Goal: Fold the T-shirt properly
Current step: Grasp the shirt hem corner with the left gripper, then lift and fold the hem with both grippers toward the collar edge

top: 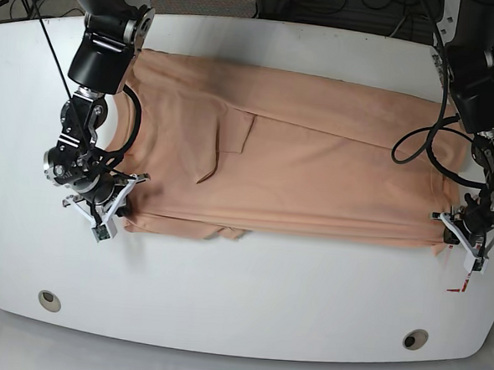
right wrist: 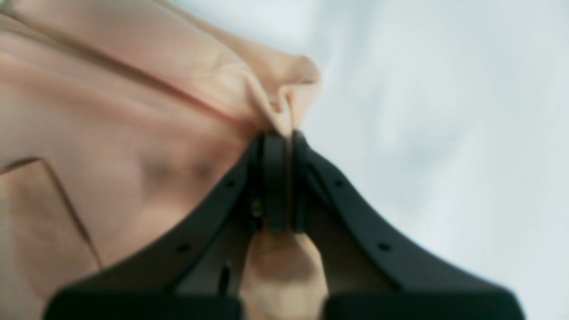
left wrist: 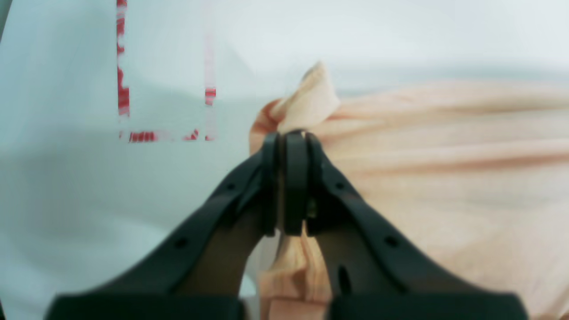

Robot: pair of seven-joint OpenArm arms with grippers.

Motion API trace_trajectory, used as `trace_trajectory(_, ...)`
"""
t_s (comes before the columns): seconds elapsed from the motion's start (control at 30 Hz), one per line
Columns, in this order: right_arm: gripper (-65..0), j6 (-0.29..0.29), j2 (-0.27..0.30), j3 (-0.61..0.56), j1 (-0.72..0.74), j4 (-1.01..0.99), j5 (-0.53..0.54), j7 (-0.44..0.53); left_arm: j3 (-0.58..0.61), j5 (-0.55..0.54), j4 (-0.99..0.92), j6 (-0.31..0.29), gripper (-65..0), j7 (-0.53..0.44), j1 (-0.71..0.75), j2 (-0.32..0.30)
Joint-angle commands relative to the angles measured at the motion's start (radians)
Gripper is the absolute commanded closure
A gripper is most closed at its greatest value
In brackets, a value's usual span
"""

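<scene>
White desk (top: pixel 248 311) carries the T-shirt (top: pixel 298 171), which lies flat with its long axis running side to side and its near edge doubled over. Each arm holds one near corner: the left gripper (top: pixel 469 235) has its jaws clamped on the T-shirt at the hem end, the right gripper (top: pixel 103 205) likewise at the collar end. The cloth stretches away from both toward the far edge, with red tape marks (left wrist: pixel 133 133) just beside the left corner.

No readable text anywhere
Only red tape marks (left wrist: pixel 123 84) on the white bench (top: pixel 247 319), forming a corner outline; no letters, numbers or brand marks
</scene>
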Motion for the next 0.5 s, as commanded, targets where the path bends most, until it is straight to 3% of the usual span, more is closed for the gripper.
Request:
trace_trajectory(0.0,0.0,-0.007,0.016,0.003,0.023,0.091,-0.002,-0.03,-0.007,-0.004,0.062,0.003,0.0,-0.011,-0.027,-0.024)
trace_trajectory(0.13,0.0,-0.007,0.014,0.003,0.009,0.196,0.001,-0.129,-0.007,-0.004,0.111,-0.001,0.0,-0.011,-0.015,-0.024)
trace_trajectory(0.47,0.0,-0.006,-0.023,0.004,-0.116,0.521,0.007,-0.346,-0.007,-0.004,0.169,-0.123,0.0,-0.011,0.053,-0.022)
